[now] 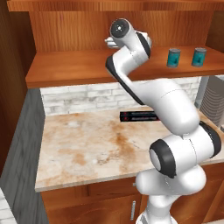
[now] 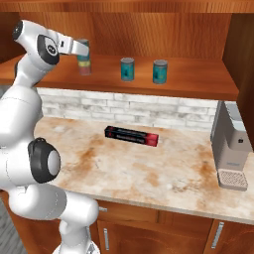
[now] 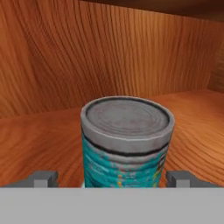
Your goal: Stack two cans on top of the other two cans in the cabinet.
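Observation:
On the cabinet shelf (image 2: 188, 82), a teal can (image 2: 83, 47) stands upright on a tin with a yellow and red label (image 2: 85, 66). My gripper (image 2: 79, 49) is at the teal can, open, a finger on each side. In the hand view the teal can (image 3: 126, 144) stands between the fingertips (image 3: 43, 178) of my gripper (image 3: 111, 179), with a gap on each side. Further right on the shelf, two teal cans (image 2: 127, 68) (image 2: 159, 71) stand side by side, apart. The left base view shows them at the shelf's right end (image 1: 173, 57) (image 1: 199, 57).
A long black-and-red box (image 2: 131, 136) lies on the marble counter (image 2: 149, 173) below the shelf. A grey coffee machine (image 2: 230, 149) stands at the counter's right end. The cabinet's side wall (image 2: 243, 49) closes the shelf on the right.

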